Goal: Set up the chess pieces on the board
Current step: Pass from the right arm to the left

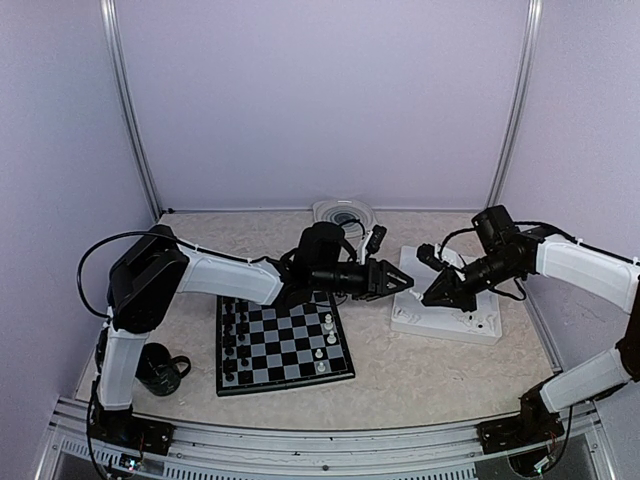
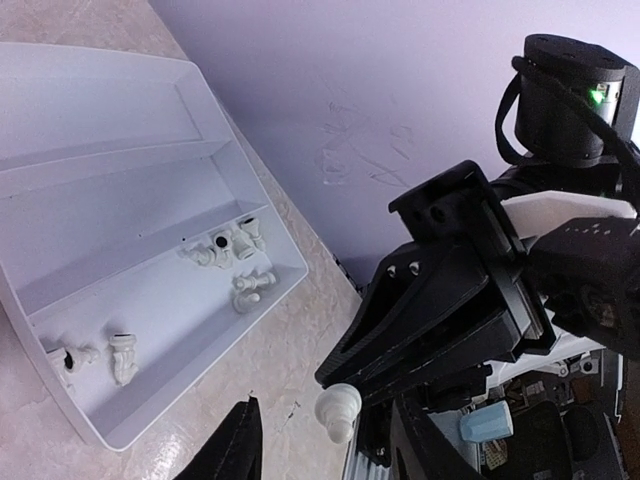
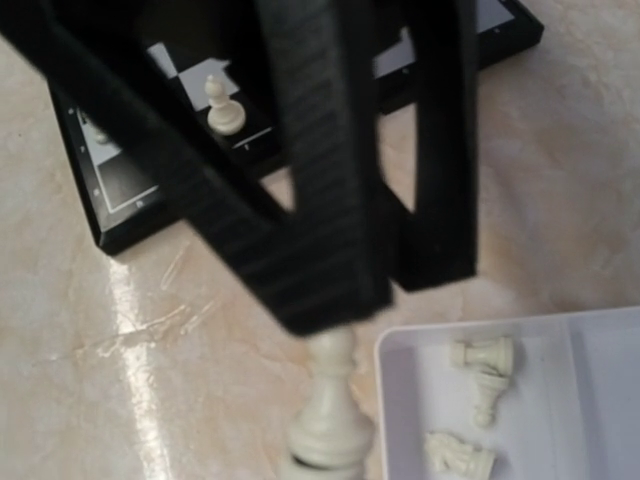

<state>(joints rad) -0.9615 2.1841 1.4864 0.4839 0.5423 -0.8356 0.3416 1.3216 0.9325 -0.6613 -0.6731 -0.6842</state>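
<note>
Right tool [image 1: 430, 296] grips a white piece [image 2: 338, 410] at the tray's near left corner; left tool [image 1: 403, 281] gapes alongside; we would centre it on the stem before releasing; board [image 1: 285, 345] lies further left.

You have both grippers crowded together at the tray's near left corner: the left gripper [image 1: 400, 282], jaws apart, sits nose to nose with the right gripper [image 1: 431, 297], which is closed on a white piece [image 2: 339, 409]. Bare table [image 1: 420, 378] runs along the near side of board and tray. The left arm [image 1: 228, 276] spans the board's far edge, and a black cup [image 1: 160, 367] stands off its left.
</note>
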